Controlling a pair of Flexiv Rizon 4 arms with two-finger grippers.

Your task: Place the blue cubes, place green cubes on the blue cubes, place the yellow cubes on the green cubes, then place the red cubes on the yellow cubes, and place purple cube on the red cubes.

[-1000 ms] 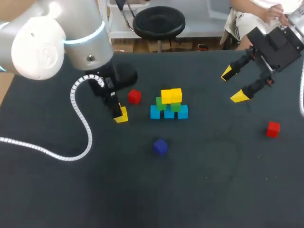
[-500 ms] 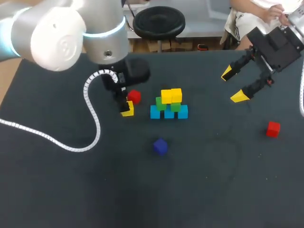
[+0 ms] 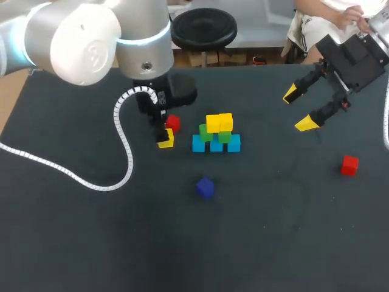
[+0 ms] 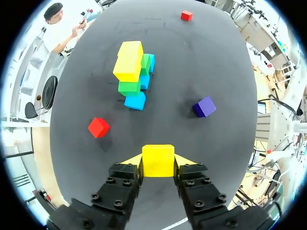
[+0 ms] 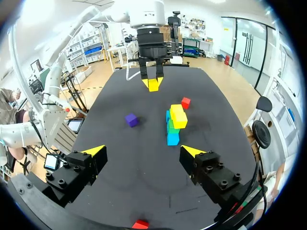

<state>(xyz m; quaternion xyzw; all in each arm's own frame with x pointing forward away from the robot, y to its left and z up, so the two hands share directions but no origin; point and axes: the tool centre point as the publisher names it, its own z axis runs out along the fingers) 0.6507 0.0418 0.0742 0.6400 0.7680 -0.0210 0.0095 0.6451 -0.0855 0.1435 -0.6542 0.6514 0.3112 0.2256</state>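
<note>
Nearest to us, the purple cube [image 3: 205, 187] lies alone on the dark table [image 3: 91, 243], well apart from everything else. A little farther out, off to our right, the lone red cube [image 3: 349, 165] also sits by itself. In the right wrist view it shows beneath that arm's gripper.

Farther in, our left gripper [image 3: 164, 139] points down at the table. Its fingers are clamped from both sides on the held yellow cube [image 4: 158, 160], which fills the gap between the yellow tips in the left wrist view. This cube hangs clear above the table. Just beside it, on the far side, is the second red cube [image 3: 172, 123], close to the gripper and apart from the stack.

To the right of that pair stands the stack. Three blue cubes [image 3: 216, 145] lie in a row on the table, with two green cubes [image 3: 206, 132] on top of them. Two yellow cubes [image 3: 219, 122] rest on the green ones, side by side and touching.

Farthest out, at our right, our right gripper [image 3: 298, 109] hangs above the table with its fingers spread wide, well apart from the stack.
</note>
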